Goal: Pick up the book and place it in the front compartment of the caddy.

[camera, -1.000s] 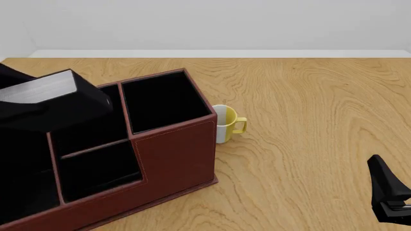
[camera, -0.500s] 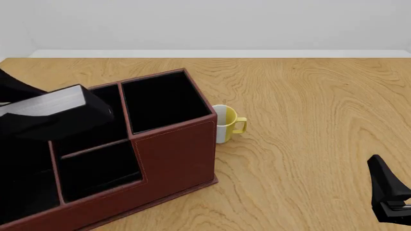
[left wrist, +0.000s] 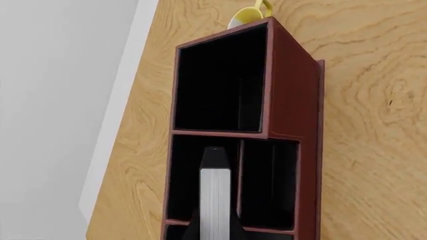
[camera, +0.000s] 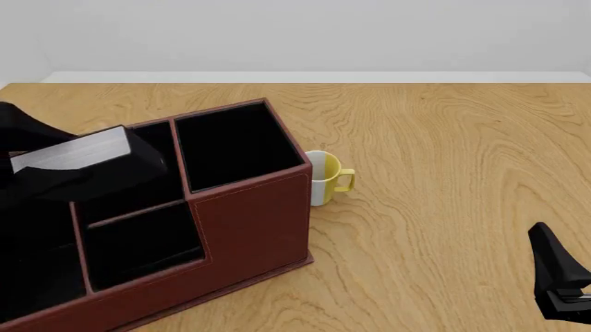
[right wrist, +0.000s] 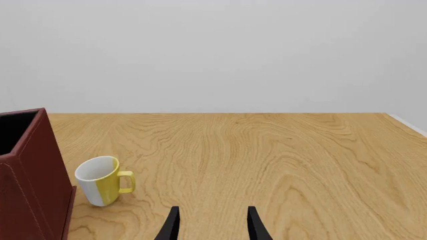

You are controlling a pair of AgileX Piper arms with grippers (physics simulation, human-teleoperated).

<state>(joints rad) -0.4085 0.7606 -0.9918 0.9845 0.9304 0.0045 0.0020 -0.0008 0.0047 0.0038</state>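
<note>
Left pincer (left wrist: 212, 231) pinches the book (camera: 79, 160) edge-up above the caddy (camera: 249, 221) so it can slot into a cell; right pincer (right wrist: 212, 225) idles spread beside the caddy.

Mug (camera: 325, 178) just right of caddy (camera: 249, 221); book (camera: 83, 162) above it.

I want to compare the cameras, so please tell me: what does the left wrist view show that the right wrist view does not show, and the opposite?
Only the left wrist view shows the book, held edge-up by the left gripper over a narrow cell, and the caddy's divided black interior seen from above.

Only the right wrist view shows the right gripper, open and holding nothing, the far wall, and a wide stretch of bare table.

Both show the yellow-and-white mug beside one end of the caddy, and the wooden tabletop.
</note>
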